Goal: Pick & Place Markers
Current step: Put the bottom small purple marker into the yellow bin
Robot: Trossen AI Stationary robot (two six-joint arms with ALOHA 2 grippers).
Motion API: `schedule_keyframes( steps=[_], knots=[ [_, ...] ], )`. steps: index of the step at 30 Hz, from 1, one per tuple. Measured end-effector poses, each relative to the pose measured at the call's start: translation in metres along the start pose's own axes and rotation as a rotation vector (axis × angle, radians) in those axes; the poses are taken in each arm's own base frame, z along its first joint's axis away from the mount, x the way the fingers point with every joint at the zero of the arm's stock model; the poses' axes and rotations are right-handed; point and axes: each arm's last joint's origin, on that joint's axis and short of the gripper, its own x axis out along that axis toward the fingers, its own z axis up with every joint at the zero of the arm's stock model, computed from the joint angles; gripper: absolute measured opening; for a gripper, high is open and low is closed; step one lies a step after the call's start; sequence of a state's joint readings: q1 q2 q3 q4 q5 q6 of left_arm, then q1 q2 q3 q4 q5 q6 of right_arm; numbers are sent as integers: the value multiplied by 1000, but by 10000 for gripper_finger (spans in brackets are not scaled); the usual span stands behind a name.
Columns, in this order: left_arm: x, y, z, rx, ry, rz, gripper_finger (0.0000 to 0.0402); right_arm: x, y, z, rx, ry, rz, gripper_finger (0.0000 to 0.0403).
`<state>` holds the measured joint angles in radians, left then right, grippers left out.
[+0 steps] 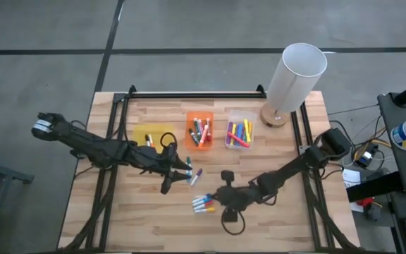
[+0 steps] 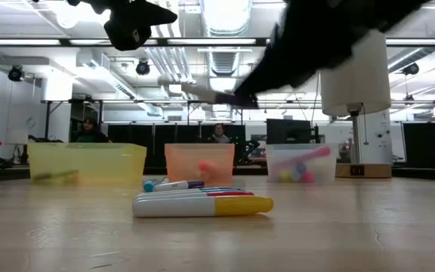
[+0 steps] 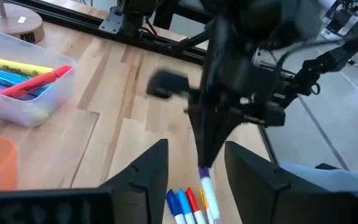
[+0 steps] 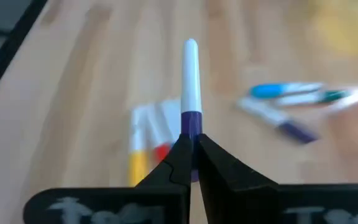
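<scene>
So the right gripper (image 4: 191,152) is pinched on a purple-capped white marker (image 4: 191,81) poking straight out past its fingertips, seemingly above the loose markers (image 1: 204,204).

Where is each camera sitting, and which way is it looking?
High view: above the table, looking straight down; both arms show, left gripper open, right gripper over the loose markers.
Low view: at tabletop height, looking across to the yellow bin, orange bin and clear bin; arms hang from above.
Left wrist view: looks past its own fingers at the other arm.
Right wrist view: its shut fingers pinch a purple-capped marker.
Shared: both wrist views show that marker.
</scene>
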<state>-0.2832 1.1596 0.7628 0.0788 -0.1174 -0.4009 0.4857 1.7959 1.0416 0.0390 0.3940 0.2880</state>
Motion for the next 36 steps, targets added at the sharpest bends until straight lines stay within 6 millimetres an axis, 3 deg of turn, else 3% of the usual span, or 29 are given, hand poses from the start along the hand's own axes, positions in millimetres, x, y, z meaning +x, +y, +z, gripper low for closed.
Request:
schedule_keyframes(
  steps=[12, 23, 36],
  knots=[
    [15, 1, -5, 35, -10, 30, 151, -8, -34, 36, 65, -121, -152, 11],
    [19, 3, -8, 64, -3, 63, 151, -16, -37, 61, 0, -178, -207, 11],
    [19, 3, -9, 65, 7, 68, 151, -19, -38, 70, -15, -205, -259, 11]
  ],
)
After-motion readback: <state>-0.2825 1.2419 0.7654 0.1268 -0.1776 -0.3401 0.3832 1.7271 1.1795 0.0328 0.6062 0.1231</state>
